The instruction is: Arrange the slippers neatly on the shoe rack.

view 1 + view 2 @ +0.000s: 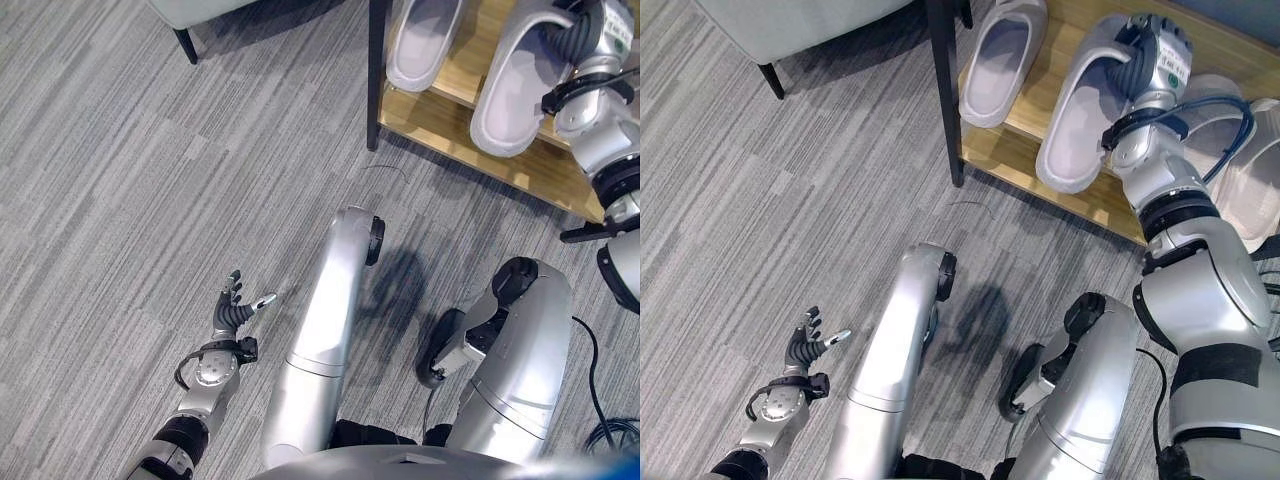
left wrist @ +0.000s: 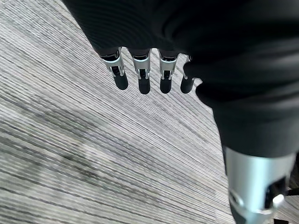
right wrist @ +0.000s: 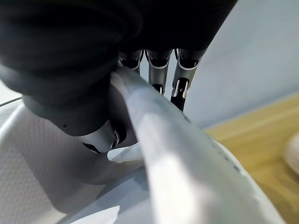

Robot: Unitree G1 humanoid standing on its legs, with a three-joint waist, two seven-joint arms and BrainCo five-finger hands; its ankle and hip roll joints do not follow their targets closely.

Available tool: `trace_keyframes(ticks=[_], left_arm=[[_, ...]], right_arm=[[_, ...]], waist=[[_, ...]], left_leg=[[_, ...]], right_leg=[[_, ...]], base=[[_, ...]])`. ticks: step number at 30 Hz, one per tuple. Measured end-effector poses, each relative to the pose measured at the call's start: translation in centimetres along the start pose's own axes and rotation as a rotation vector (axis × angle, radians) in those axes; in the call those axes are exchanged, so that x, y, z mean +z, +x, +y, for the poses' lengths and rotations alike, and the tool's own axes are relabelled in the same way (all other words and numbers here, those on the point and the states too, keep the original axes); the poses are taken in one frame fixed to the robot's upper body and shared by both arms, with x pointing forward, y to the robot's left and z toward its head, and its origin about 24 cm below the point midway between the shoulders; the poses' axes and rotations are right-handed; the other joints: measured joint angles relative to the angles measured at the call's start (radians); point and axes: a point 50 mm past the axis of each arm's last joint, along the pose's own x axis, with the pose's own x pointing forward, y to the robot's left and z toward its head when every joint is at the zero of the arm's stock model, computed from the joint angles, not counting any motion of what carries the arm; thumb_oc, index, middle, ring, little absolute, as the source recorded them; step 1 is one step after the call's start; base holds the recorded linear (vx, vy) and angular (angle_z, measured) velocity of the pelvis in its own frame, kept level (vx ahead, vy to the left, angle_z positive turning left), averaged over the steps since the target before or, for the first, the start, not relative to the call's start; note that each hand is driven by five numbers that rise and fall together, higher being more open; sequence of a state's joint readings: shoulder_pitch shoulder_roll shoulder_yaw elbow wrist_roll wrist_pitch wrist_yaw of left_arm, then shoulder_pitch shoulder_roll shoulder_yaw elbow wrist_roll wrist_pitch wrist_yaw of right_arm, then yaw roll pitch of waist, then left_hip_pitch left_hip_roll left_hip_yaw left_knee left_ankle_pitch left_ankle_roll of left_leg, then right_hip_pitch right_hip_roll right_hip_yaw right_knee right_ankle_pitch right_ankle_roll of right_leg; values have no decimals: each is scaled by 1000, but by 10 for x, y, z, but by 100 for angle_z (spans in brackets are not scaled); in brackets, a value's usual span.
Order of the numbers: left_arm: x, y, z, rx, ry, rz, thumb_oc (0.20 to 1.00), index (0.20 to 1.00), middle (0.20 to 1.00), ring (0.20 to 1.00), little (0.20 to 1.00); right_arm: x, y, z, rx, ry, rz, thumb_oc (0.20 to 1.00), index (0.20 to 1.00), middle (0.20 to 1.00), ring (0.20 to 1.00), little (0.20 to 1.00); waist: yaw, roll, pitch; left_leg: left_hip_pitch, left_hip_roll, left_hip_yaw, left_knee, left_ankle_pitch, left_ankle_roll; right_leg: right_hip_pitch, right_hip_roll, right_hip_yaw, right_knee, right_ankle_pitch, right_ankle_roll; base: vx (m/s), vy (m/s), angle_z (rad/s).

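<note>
1. I am looking down at a grey striped carpet floor (image 1: 120, 180). A wooden shoe rack (image 1: 1020, 160) stands at about one o'clock, with a dark upright post at its near corner.
2. My right hand (image 1: 1150, 50) is at the rack, at two o'clock. Its fingers (image 3: 156, 70) and thumb are clamped over the rim at the toe end of a pale grey slipper (image 1: 1080, 120). That slipper lies at a slant on the rack, its heel toward the front edge.
3. A second slipper (image 1: 1002, 60) already rests on the shelf, just beside the held one, toward eleven o'clock from it.
4. More pale slippers (image 1: 1250, 170) sit on the rack past my right arm.
5. My left hand (image 1: 238, 305) hangs over the floor at eight o'clock, fingers (image 2: 142, 77) apart and relaxed, holding nothing.
6. I judge the slipper light, soft and slightly springy foam. The rim bends under pressure, so a firm pinch on the thick strap or sidewall should serve best.
</note>
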State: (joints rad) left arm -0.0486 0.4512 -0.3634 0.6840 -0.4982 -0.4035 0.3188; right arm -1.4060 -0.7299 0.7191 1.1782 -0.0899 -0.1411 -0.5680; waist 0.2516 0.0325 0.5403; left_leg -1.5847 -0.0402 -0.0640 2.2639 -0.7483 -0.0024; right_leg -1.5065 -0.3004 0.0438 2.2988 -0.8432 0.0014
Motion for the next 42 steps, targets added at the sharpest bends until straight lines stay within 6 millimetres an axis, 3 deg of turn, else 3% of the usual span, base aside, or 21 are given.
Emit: trace_keyframes(ticks=[2, 10, 11, 12, 15, 18, 22, 26, 31, 33, 35, 37, 42], left_arm=[[0, 0, 0, -8, 2, -1, 1000, 1000, 1000, 1000, 1000], [-18, -9, 9, 14, 37, 57, 1000, 1000, 1000, 1000, 1000], [-19, -10, 10, 14, 38, 58, 1000, 1000, 1000, 1000, 1000], [-19, -10, 10, 15, 39, 58, 1000, 1000, 1000, 1000, 1000], [-22, -12, 13, 20, 53, 64, 1000, 1000, 1000, 1000, 1000], [-31, -15, 13, 8, 97, 93, 1000, 1000, 1000, 1000, 1000], [-54, -24, 24, 49, 157, 196, 1000, 1000, 1000, 1000, 1000], [-72, -35, 27, 75, 173, 280, 1000, 1000, 1000, 1000, 1000], [-74, -37, 17, 63, 148, 288, 1000, 1000, 1000, 1000, 1000], [-71, -34, 13, 55, 138, 271, 1000, 1000, 1000, 1000, 1000], [-68, -31, 16, 117, 32, 271, 1000, 1000, 1000, 1000, 1000], [-67, -30, 23, 194, -56, 275, 1000, 1000, 1000, 1000, 1000], [-71, -33, 23, 185, -80, 306, 1000, 1000, 1000, 1000, 1000]], right_arm=[[-4, 2, -4, -10, -10, 15, 200, 200, 200, 200, 200], [-14, 5, -14, -7, -78, 28, 200, 200, 200, 200, 200], [-16, 7, -17, -17, -80, 41, 479, 479, 479, 479, 479], [-18, 8, -20, -25, -83, 54, 1000, 1000, 1000, 1000, 1000], [-29, 10, -31, -65, -58, 140, 1000, 1000, 1000, 1000, 1000], [-28, 13, -35, -81, -6, 158, 1000, 1000, 1000, 1000, 1000], [-34, 12, -36, -100, 137, 243, 1000, 1000, 1000, 1000, 1000], [-29, 13, -33, -101, 184, 238, 1000, 1000, 1000, 1000, 1000], [-15, 16, -34, -118, 240, 177, 1000, 1000, 1000, 1000, 1000], [-2, 10, -24, -116, 313, 92, 1000, 1000, 1000, 1000, 1000], [-12, -6, -5, -73, 293, 98, 1000, 1000, 1000, 1000, 1000], [-12, -12, 0, -61, 277, 78, 1000, 1000, 1000, 1000, 1000], [9, -25, 17, -10, 290, -29, 1000, 1000, 1000, 1000, 1000]], waist=[[18, 0, 0], [19, 1, 1], [17, 1, 1], [17, 1, 1], [20, 4, 0], [18, 17, 5], [15, 18, 5], [15, 18, 5], [3, 16, 4], [-30, 8, 2], [-44, 3, 3], [-47, 2, 3], [-77, -21, 3]], left_leg=[[6, -8, 0, -24, 1, -1], [4, -12, 7, -43, -5, 10], [4, -12, 7, -46, -5, 10], [4, -11, 7, -46, -5, 10], [6, -12, 12, -68, -2, 5], [4, -11, 20, -68, -2, 5], [7, -10, 25, -71, -1, 4], [6, -10, 26, -72, -1, 5], [6, 1, 27, -74, -1, 5], [9, 10, 27, -72, 1, 0], [13, 21, 25, -68, 0, 2], [15, 21, 23, -68, 0, 2], [22, 24, 24, -55, 0, 0]], right_leg=[[11, -8, -7, -23, -1, 2], [14, -14, -8, -47, -5, 4], [13, -14, -8, -49, -5, 4], [12, -14, -7, -48, -5, 4], [7, -15, -6, -61, -6, 4], [-2, -15, 2, -58, -6, 3], [-6, -17, 9, -54, -7, 1], [-9, -16, 11, -54, -7, 1], [-12, -14, 11, -54, -7, 0], [-15, -7, 11, -54, -6, 0], [-16, 3, 11, -50, -5, -4], [-16, 6, 9, -48, -3, -8], [-19, 19, 15, -36, 7, -16]], base=[[33, 23, 12], [11, 30, 3], [0, 0, 0], [0, 0, 0], [2, 8, 1], [0, 0, 0], [0, 0, 0], [0, 0, 0], [-13, 1, -1], [-85, -35, -10], [-58, -60, -12], [-80, -50, -3], [-70, -32, -6]])
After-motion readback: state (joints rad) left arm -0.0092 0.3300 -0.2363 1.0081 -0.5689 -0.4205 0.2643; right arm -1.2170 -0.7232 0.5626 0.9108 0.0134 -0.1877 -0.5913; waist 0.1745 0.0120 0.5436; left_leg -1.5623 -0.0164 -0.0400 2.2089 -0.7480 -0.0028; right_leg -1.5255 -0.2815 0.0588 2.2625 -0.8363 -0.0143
